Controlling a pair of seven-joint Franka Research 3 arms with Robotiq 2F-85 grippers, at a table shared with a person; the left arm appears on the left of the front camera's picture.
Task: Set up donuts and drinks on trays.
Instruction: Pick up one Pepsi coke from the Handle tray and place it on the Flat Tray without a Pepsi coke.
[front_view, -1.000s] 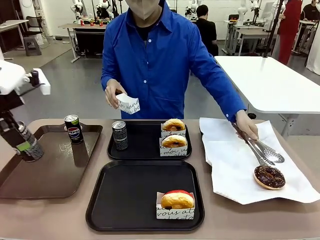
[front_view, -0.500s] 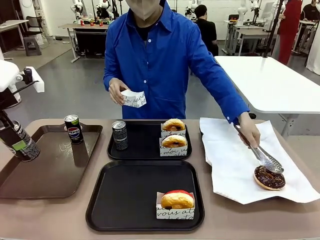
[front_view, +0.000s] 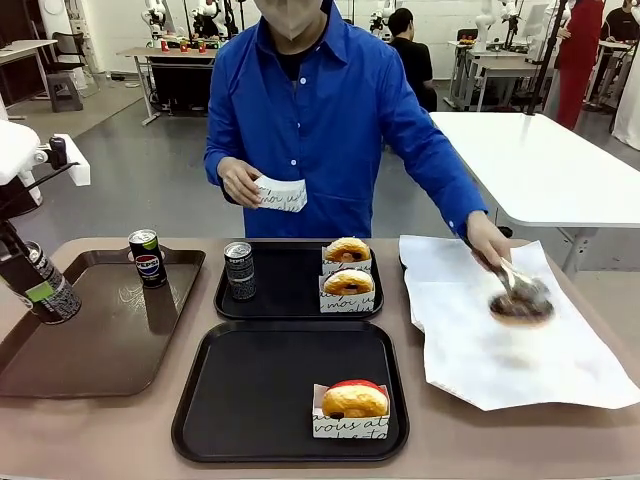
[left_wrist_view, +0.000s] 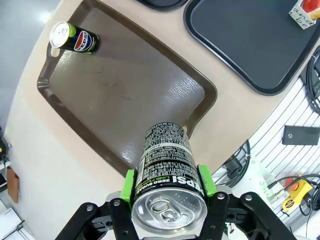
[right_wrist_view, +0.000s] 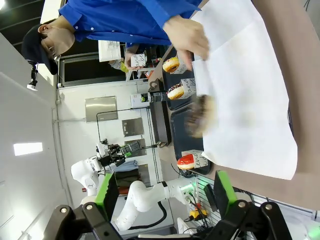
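Observation:
My left gripper (front_view: 44, 291) is shut on a dark drink can (left_wrist_view: 167, 159), held above the left end of the brown tray (left_wrist_view: 125, 90). A logo can (front_view: 147, 258) stands at that tray's far corner. The far black tray (front_view: 290, 300) holds a grey-patterned can (front_view: 239, 270) and two golden donuts (front_view: 347, 249) (front_view: 348, 282) in paper holders. On the near black tray (front_view: 250, 400) sits a red-iced donut (front_view: 354, 399) in its holder. The person's tongs (front_view: 507, 280) lift a blurred chocolate donut (front_view: 520, 306). My right gripper (right_wrist_view: 165, 195) is open with nothing between its fingers.
White paper (front_view: 500, 350) covers the table's right side, under the lifted donut. The person's other hand holds a folded paper holder (front_view: 280, 194) above the far tray. The table's front edge runs just below the near tray.
The tongs closed on the chocolate donut and raised it off the paper. The hand with the paper holder drifted right. My left gripper shifted slightly left with its can, then stayed still.

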